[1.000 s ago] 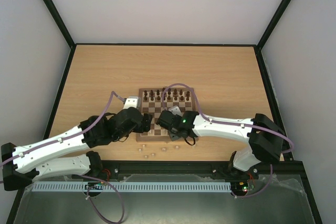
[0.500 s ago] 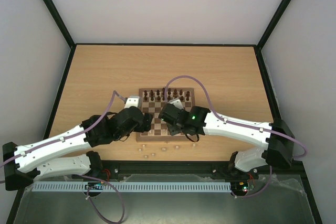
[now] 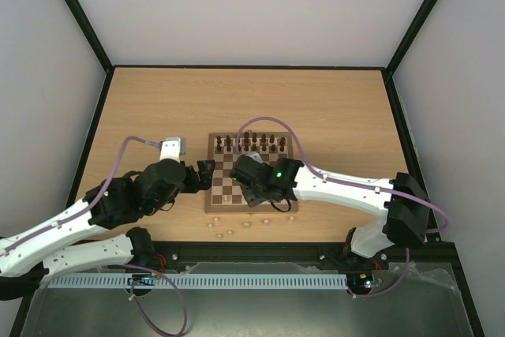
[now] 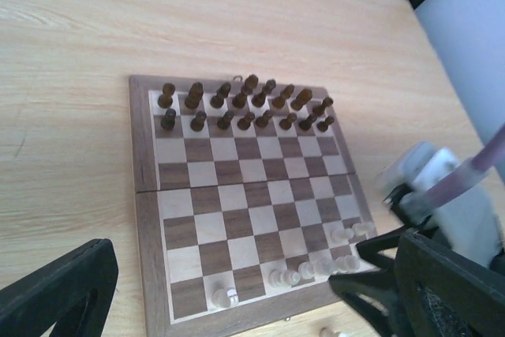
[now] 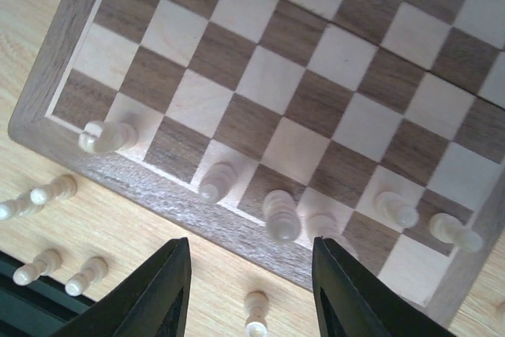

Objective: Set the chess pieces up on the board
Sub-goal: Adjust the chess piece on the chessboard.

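The board (image 3: 225,195) lies mid-table. Dark chess pieces (image 3: 248,144) fill its two far rows, shown clearly in the left wrist view (image 4: 245,104). Several pale pieces (image 5: 280,215) stand along the near row, most of them around its middle. My left gripper (image 3: 207,173) hovers at the board's left edge, wide open and empty (image 4: 229,282). My right gripper (image 3: 254,193) hangs over the near edge, open (image 5: 251,250) with nothing between its fingers. A loose pale piece (image 5: 256,309) stands on the table below the gap.
More loose pale pieces lie on the table in front of the board (image 3: 229,229), also left of my right gripper (image 5: 55,189). The table's near edge carries a black rail (image 3: 252,249). Black frame posts border the table.
My left arm has pulled back leftwards off the board and its jaws have spread wider. My right gripper has shifted left along the board's near row.
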Robot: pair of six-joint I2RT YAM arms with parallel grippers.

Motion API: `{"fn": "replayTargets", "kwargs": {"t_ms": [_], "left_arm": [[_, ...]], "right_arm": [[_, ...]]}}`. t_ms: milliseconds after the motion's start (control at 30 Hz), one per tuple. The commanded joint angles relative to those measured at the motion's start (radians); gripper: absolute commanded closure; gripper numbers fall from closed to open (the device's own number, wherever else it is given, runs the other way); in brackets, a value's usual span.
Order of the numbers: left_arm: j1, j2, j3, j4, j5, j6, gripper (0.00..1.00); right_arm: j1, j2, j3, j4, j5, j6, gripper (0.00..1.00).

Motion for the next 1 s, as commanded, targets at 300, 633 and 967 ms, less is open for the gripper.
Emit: {"fn": "replayTargets", "kwargs": {"t_ms": [300,633,967], "left_arm": [[0.007,-0.08,0.016,-0.079,-0.067,-0.026,0.01],[0.007,-0.088,0.006,-0.085,-0.07,-0.026,0.01],[0.007,-0.09,-0.003,-0.083,-0.071,-0.026,0.01]], "right_arm": [[0.049,0.163,0.083,-0.025,-0.063,-0.028,0.58],[0.049,0.225,0.111,-0.023,-0.037,-0.03,0.62],[0.027,0.257,0.119,-0.017,-0.03,-0.038,0.68]]}}
